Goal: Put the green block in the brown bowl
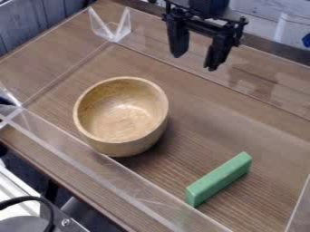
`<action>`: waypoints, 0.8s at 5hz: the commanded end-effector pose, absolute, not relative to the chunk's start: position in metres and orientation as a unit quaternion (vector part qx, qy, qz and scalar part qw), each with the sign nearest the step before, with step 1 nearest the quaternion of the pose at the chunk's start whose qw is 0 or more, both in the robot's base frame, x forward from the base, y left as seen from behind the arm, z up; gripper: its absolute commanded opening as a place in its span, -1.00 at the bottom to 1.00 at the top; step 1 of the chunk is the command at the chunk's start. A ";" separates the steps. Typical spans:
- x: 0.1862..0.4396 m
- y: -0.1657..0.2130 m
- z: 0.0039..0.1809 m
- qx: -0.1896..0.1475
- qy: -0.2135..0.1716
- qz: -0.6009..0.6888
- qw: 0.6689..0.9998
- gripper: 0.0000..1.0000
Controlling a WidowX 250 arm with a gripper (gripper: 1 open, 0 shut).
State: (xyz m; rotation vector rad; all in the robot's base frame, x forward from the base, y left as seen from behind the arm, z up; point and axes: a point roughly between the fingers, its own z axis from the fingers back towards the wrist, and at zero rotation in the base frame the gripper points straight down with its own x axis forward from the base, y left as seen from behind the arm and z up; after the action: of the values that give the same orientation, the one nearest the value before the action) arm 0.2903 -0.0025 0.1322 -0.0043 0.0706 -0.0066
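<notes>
Wood-grain tabletop filled most of the shot, fenced in by low clear plastic walls that ran along the near and left edges, with some dark gear poking in at the bottom left corner that I couldn't really make out. Closest to the camera, down at the lower right, the green block lay flat on the wood at a diagonal, not touching anything. A bit further back and to the left sat the brown bowl, upright, nothing inside it as far as I could see, well apart from the block. Way at the back, up top, the gripper hung above the table pointing straight down, its two dark fingers spread wide with nothing between them, so released and holding zip. It wasn't touching the bowl, the block or the table, and it was well apart from both. Behind it were more clear wall and some pale blurry background.
</notes>
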 end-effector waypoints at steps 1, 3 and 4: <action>0.277 -0.010 0.128 -0.003 0.040 -0.022 0.999 1.00; 0.264 -0.071 0.116 -0.026 0.043 -0.087 0.995 1.00; 0.248 -0.096 0.104 -0.032 0.031 -0.136 0.990 1.00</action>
State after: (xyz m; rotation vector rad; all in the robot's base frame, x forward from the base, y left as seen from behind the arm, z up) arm 0.2417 -0.0950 0.0859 -0.0492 0.1322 -0.2742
